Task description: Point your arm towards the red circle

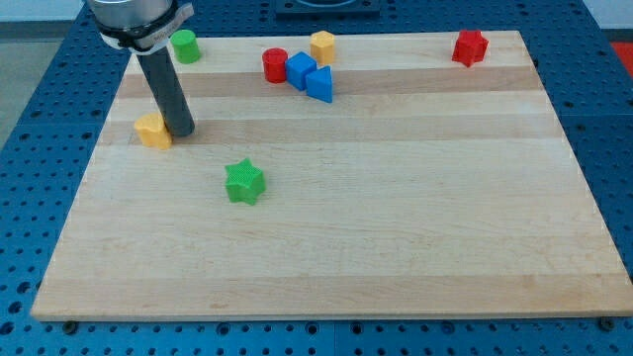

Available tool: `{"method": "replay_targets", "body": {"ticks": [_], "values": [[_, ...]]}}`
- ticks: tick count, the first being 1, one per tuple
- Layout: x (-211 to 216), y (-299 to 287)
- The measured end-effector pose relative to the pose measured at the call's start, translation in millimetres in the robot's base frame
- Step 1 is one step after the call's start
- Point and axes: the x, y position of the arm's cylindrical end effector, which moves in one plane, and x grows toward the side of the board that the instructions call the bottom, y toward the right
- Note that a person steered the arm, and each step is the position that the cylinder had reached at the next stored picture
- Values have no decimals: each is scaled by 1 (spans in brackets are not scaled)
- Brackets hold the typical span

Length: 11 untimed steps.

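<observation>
Near the view's left edge, my tip (pixel 181 130), a bare rod with no pincer, touches the yellow block (pixel 152 130), well apart from the red circle (pixel 274 64).

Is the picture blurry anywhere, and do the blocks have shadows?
Camera view: sharp throughout, evenly lit; the green star and red circle cast only faint, soft shadows; no glare on the wooden board; my tip shows clearly beside the yellow block.

Blue perforated surface (pixel 40 129), perhaps metal.
</observation>
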Motion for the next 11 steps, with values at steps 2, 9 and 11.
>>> {"method": "replay_targets", "body": {"ticks": [2,9,11], "values": [[-23,13],[-158,91],[-141,114]]}}
